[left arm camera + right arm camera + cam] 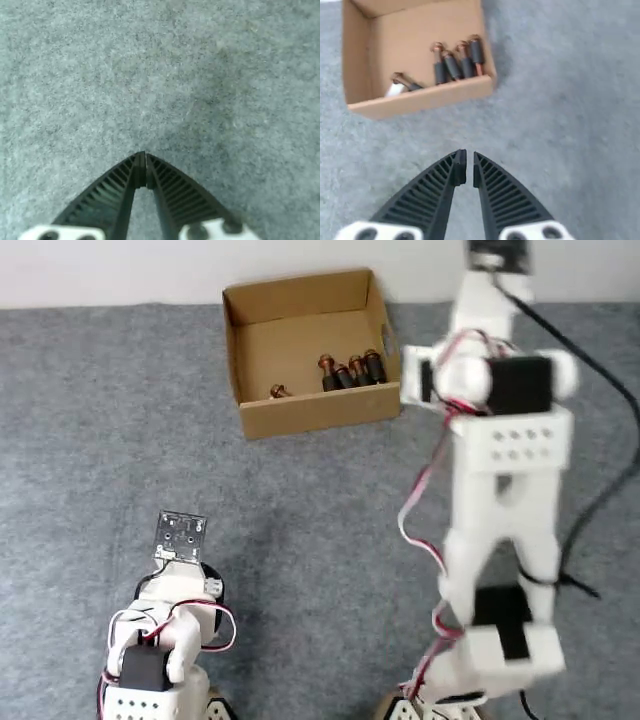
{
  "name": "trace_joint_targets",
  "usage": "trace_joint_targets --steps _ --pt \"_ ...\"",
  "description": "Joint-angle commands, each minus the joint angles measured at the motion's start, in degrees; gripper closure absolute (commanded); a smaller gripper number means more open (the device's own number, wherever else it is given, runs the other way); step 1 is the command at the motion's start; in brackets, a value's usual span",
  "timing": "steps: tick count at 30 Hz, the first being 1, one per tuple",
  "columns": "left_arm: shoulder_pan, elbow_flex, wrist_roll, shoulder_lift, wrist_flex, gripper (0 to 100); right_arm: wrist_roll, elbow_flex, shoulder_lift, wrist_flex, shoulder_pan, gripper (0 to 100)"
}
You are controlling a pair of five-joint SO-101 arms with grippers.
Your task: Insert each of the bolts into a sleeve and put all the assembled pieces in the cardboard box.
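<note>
**Boxing step: judged at or near completion**

Found right gripper (pixel 469 161) all but closed on nothing, above grey mat (pixel 560 125), short of cardboard box (pixel 420 100). Found left gripper (pixel 145 162) tips together, empty, over mat. Counted five assembled pieces (pixel 457 60) inside box: four side by side, one apart. Next, if anything: confirm nothing loose remains, then park arms
</note>
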Motion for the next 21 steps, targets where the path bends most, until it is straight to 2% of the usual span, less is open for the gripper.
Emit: trace_joint_targets --steps 1,12,21 --pt "-0.3 -0.3 -0.1 -0.6 0.4 100 -0.3 7.6 -9.6 2.3 4.2 99.1" --pt "-0.3 -0.3 -0.1 -0.6 0.4 100 -0.7 29.5 -19.8 0.2 12.8 99.1" --pt "-0.3 -0.3 -0.1 -0.6 0.4 100 -0.4 56.5 -36.6 -12.7 13.9 99.1"
